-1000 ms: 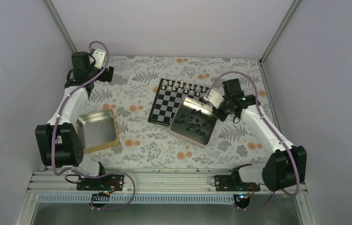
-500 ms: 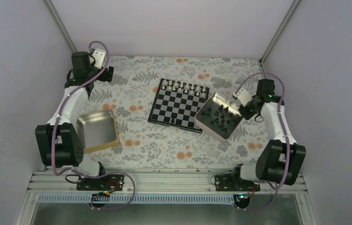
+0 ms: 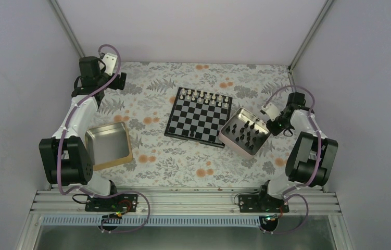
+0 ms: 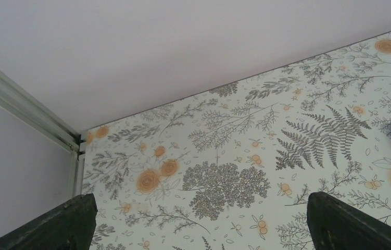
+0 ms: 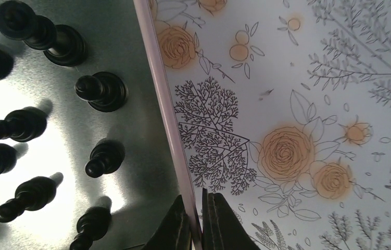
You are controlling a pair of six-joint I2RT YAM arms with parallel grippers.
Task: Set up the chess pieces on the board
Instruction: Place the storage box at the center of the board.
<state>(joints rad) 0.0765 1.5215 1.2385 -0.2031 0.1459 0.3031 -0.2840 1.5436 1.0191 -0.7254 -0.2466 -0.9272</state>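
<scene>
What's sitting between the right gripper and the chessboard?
A silver tin holding the black pieces, seen in the top view. The right gripper is shut on its rim, as the right wrist view shows; the board lies on the tin's other side.

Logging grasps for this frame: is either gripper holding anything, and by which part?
The right gripper pinches the silver tin by its thin side rim, with the black pieces inside. The left gripper is open and holds nothing.

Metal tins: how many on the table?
2. A silver tin of black pieces sits at the board's right side, rim pinched in the right claw; a gold-rimmed tin lies by the left arm.
</scene>
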